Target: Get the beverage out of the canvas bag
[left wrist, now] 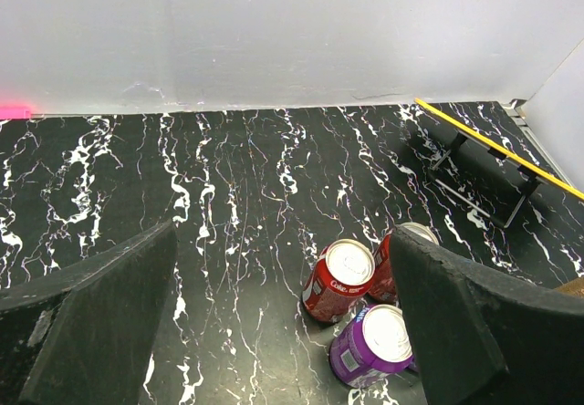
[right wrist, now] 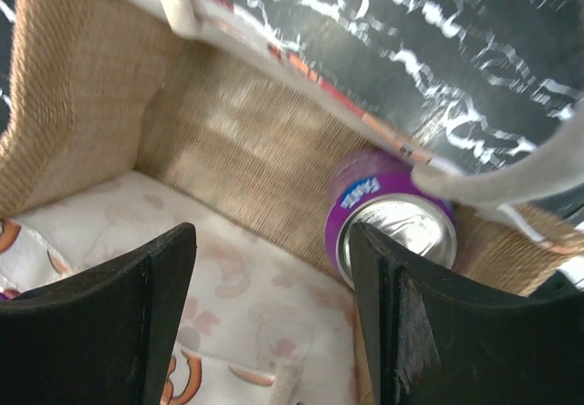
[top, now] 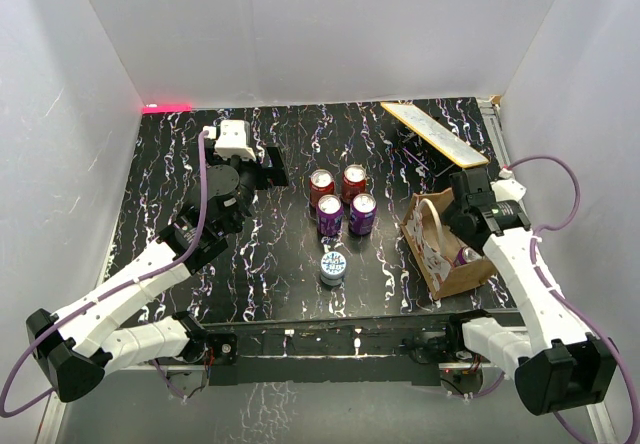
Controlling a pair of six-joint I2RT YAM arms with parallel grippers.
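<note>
Seen from above, the right arm covers much of the canvas bag (top: pixel 462 281). In the right wrist view a cream handle (right wrist: pixel 511 172) crosses part of the purple can (right wrist: pixel 388 213), which sits in the bag's corner against the woven wall. The right gripper (right wrist: pixel 272 241) hangs over the bag's mouth, fingers apart and holding nothing. Five cans (top: pixel 329 212) stand left of the bag. Farther left, the left gripper (left wrist: pixel 283 241) has its fingers parted too.

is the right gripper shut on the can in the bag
No, the right gripper is open over the canvas bag, and the purple can is not between its fingers.
</note>
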